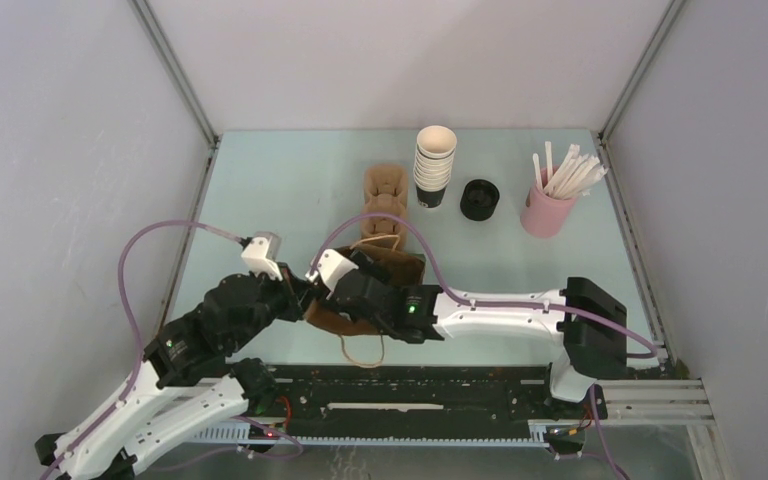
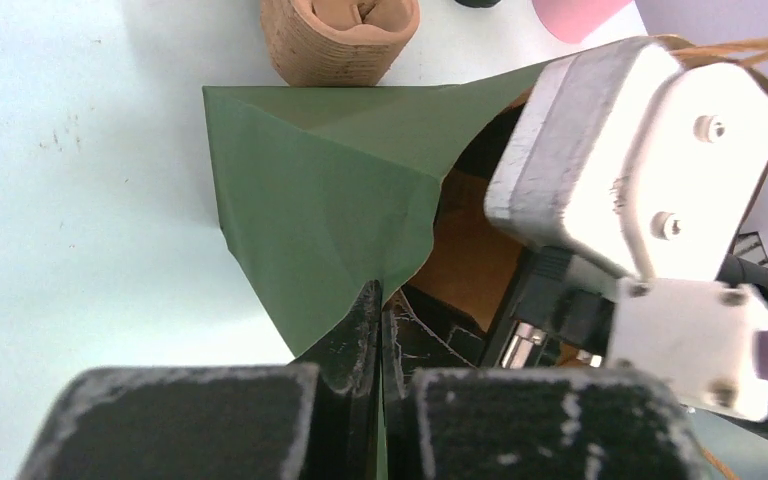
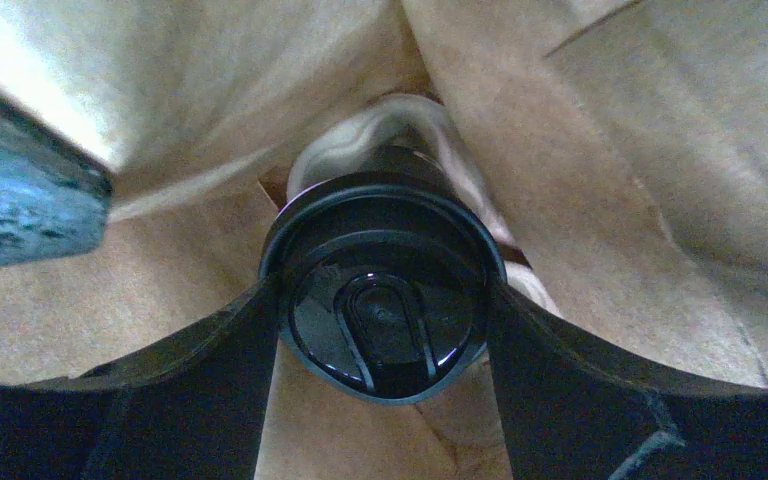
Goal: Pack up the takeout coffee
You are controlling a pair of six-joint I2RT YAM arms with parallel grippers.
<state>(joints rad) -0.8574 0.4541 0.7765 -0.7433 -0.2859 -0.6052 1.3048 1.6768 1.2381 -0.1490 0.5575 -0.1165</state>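
my right gripper (image 3: 382, 330) held the coffee (image 3: 385, 295) inside the bag (image 2: 320, 200), left gripper (image 2: 380, 340) pinched its rim; just release left, i'd say.

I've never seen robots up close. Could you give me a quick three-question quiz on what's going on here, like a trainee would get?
1. True or false: the left gripper is pinching the edge of the green bag.
2. What does the right gripper hold inside the bag? A) a straw B) the takeout coffee C) a bare lid
3. At the back right of the table, the white sticks stand in a cup of what colour?

Key: 1 true; 2 B; 3 pink.
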